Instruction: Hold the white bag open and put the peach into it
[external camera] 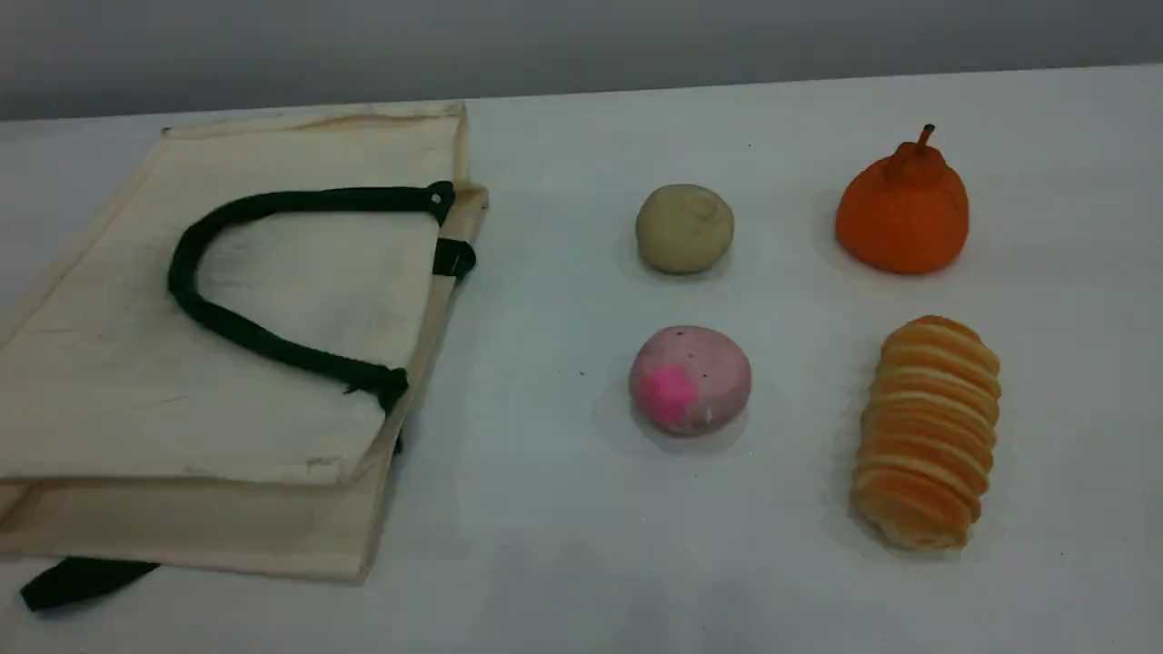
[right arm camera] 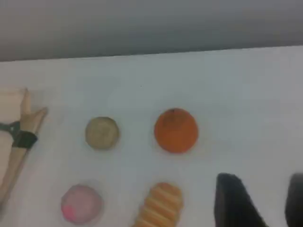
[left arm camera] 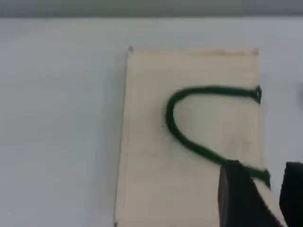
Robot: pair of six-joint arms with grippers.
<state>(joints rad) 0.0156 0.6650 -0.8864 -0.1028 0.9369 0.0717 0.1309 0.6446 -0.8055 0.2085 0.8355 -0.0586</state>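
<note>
The white bag [external camera: 136, 363] lies flat on the table's left side, its dark green rope handle [external camera: 245, 331] looped across the top face and its mouth facing right. The peach [external camera: 690, 379], pinkish with a magenta patch, rests on the table right of the bag. Neither arm appears in the scene view. In the left wrist view my left gripper [left arm camera: 265, 189] hovers high above the bag [left arm camera: 151, 142], near the handle [left arm camera: 189, 142], its jaws apart with nothing between them. My right gripper [right arm camera: 265, 198] is open too, high above the foods, with the peach [right arm camera: 81, 204] at lower left.
A beige ball [external camera: 684, 229] sits behind the peach. An orange stemmed pear-shaped fruit [external camera: 902, 213] stands at the back right, and a ridged bread roll [external camera: 927, 431] lies in front of it. The table's far edge runs just behind the bag.
</note>
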